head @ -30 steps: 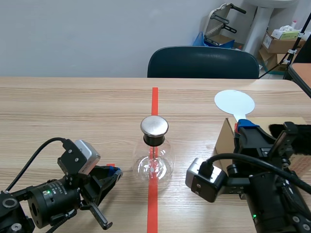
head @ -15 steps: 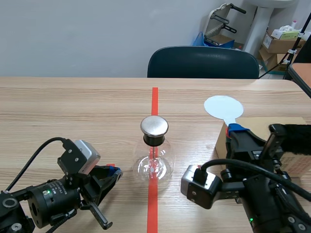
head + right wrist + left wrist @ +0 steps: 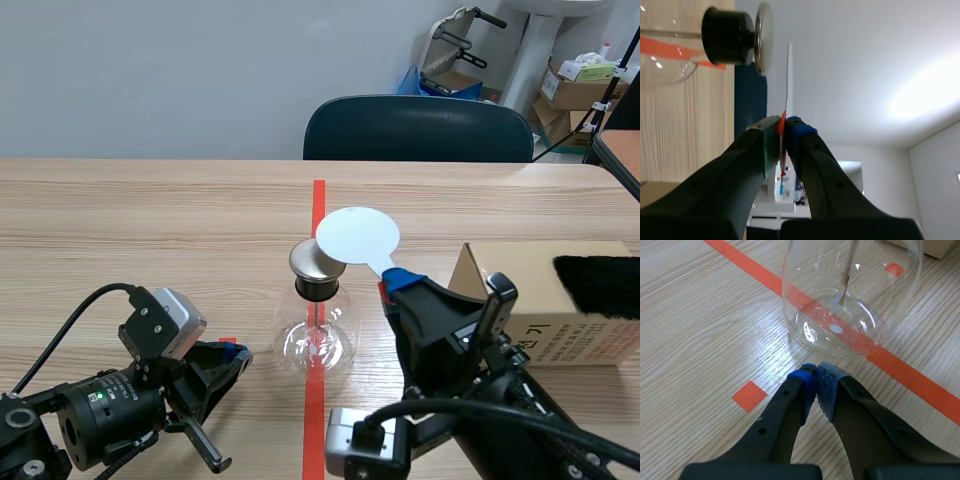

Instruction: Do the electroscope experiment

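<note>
Dead centre of the frame, the right gripper [image 3: 398,282] is pinching the white disc paddle [image 3: 357,235] by its handle, the disc hovering just beside the electroscope's [image 3: 318,340] metal cap [image 3: 312,262]. I'd be easing it in slowly, face-on to the cap. The left gripper [image 3: 236,357] is sitting closed and empty, lower left.

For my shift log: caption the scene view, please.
Right gripper holds the white disc over the electroscope cap; left gripper rests shut nearby.

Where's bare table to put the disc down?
Bare: the far left table, beyond the left gripper and left of the tape; also the far strip behind the box. Crowded: between flask and box, where the right gripper holds the disc.
</note>
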`<state>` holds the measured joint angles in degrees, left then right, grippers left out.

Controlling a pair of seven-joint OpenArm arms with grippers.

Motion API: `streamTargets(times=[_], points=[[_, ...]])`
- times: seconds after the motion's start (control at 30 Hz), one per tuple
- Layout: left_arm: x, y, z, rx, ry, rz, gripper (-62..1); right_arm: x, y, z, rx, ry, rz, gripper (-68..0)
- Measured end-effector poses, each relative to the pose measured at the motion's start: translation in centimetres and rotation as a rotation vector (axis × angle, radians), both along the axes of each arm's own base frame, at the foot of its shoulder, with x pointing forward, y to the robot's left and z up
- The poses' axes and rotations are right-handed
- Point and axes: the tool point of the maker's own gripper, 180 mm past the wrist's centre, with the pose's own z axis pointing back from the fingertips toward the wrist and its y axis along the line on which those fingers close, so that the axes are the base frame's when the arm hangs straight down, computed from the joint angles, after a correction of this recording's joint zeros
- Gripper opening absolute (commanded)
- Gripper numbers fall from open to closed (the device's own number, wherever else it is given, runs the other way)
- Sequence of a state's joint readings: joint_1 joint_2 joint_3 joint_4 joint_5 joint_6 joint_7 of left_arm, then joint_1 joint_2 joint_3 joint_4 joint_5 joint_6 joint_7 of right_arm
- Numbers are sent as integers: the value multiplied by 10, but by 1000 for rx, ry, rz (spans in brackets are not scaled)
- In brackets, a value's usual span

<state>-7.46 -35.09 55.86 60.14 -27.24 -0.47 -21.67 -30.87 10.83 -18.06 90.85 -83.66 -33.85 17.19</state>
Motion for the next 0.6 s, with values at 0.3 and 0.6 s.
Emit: streamTargets(times=[0.3,0.6], points=[[0,0,0,0,0,0,-588,-12,17,-2,-6,6,116,-667],[0,0,0,0,0,0,-588,-13,18,-2,-6,7,122,-667]])
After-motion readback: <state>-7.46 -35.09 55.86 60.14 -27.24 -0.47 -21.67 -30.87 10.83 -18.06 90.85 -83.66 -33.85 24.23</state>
